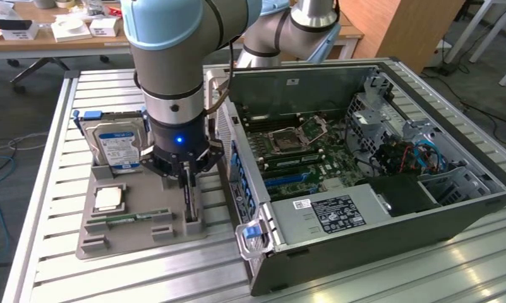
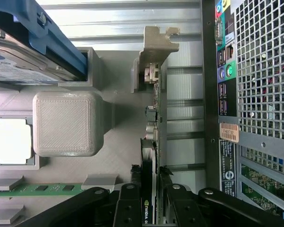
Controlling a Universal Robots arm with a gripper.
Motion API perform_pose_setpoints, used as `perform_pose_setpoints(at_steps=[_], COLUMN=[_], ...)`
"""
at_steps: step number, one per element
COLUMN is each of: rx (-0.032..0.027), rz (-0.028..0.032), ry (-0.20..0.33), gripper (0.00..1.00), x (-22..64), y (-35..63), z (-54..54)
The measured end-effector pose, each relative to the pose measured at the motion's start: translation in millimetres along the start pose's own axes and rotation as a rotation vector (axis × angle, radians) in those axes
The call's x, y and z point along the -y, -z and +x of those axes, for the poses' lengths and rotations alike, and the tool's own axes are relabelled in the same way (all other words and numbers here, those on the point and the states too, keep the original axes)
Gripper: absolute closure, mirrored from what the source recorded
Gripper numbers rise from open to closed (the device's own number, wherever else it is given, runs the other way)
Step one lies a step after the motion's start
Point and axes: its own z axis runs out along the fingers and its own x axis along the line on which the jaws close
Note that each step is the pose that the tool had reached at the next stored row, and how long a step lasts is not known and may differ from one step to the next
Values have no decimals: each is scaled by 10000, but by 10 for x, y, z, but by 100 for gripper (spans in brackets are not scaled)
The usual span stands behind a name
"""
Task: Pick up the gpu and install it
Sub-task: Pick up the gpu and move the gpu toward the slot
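1. Four parts sit in a grey tray (image 1: 96, 243) on the slatted table (image 1: 84, 95), over on the exterior view's left. Furthest left is a drive (image 1: 118, 142) in a blue caddy, standing upright in its slot.
2. Just in front of the drive, a CPU (image 1: 109, 199) lies flat in a square pocket. A green RAM (image 1: 134, 218) stick lies flat in a groove nearer the tray's front edge.
3. Next over, along the tray's right side, is the gpu (image 1: 191, 205) (image 2: 153, 125). It's standing edge-on in its slot, so it's not lifted out yet.
4. Same spot: the gripper (image 1: 187, 184) (image 2: 151, 174) is down right over the gpu, with the arm (image 1: 172, 76) dropping in from above. It has one finger on each face of the card. In the wrist view they're right up against it, pinching it.
5. Right of the tray, just beside it, is the case (image 1: 388, 218), lying on its side with the panel off. Its port end faces the tray.
6. Inside the case, the board (image 1: 307, 148) is exposed, with blue cables (image 1: 421, 154) toward the exterior view's right.
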Motion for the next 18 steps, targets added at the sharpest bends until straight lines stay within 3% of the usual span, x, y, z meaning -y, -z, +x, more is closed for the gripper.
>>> perform_pose_setpoints(at_steps=[9,18], rx=[2,2], rz=[-2,29], ry=[0,2], gripper=[75,75], x=[-1,-4], y=[7,94], z=[-1,-3])
